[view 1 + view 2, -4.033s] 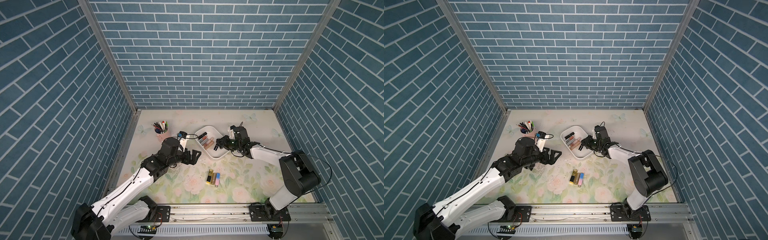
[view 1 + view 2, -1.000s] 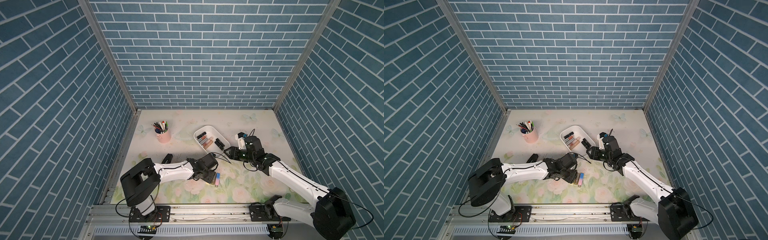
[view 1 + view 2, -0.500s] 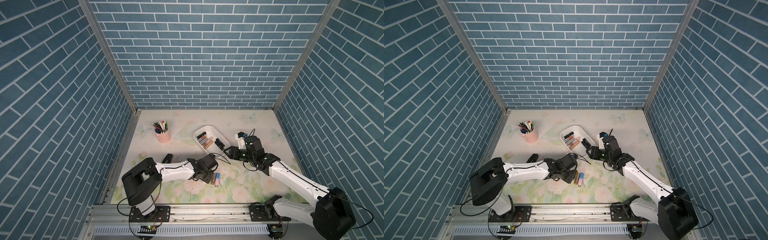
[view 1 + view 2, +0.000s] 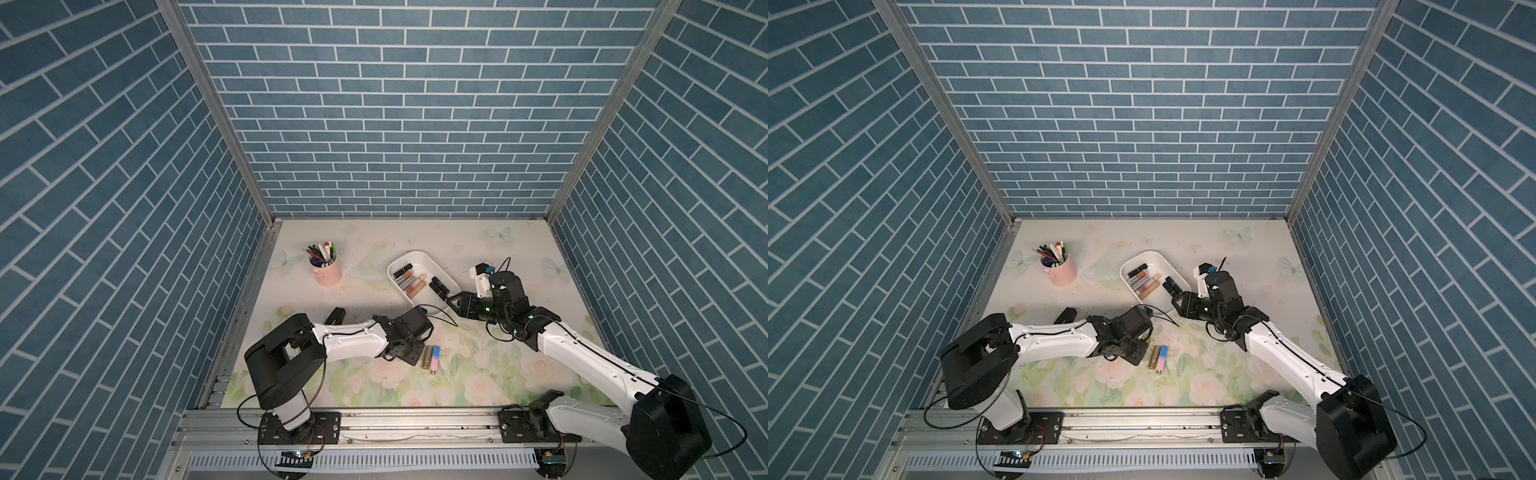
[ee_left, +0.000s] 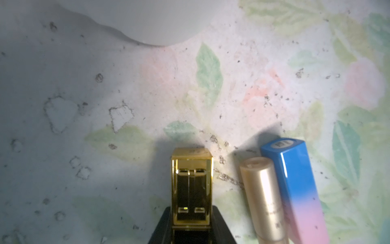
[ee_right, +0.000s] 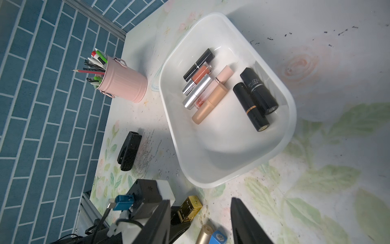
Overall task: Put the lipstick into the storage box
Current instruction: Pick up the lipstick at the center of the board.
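Your left hand [image 4: 408, 354] pinches the gold lipstick [image 5: 191, 169] by its flat sides at one end; it looks light, rigid and slick, so carry it level; your right hand [image 4: 452, 306] stands half-open, empty.

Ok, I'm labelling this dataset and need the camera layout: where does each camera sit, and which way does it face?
Both top views: high above the front rail, looking down at the table; the left gripper and the right gripper both show.
Left wrist: low over the table, facing along its fingers shut on the gold lipstick.
Right wrist: faces between its open fingers into the storage box.
Shared: both wrist views show the gold lipstick.
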